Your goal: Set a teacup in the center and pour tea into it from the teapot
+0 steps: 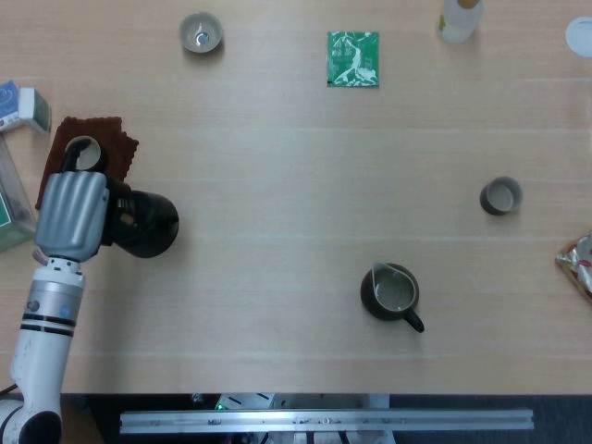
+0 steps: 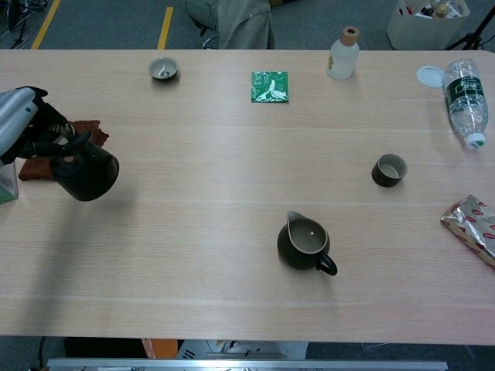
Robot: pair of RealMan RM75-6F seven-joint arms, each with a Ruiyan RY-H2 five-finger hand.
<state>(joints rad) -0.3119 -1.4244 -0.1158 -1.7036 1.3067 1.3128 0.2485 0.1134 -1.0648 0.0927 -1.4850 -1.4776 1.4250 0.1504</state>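
The left robot hand [image 1: 72, 215] grips the teapot [image 1: 148, 223] beside it.

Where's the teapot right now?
The teapot is at the far left of both views, held by the left hand, just right of the brown cloth with a cup on it.

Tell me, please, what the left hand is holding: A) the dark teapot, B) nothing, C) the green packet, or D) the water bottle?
A: the left hand grips the dark teapot by its handle at the table's left side.
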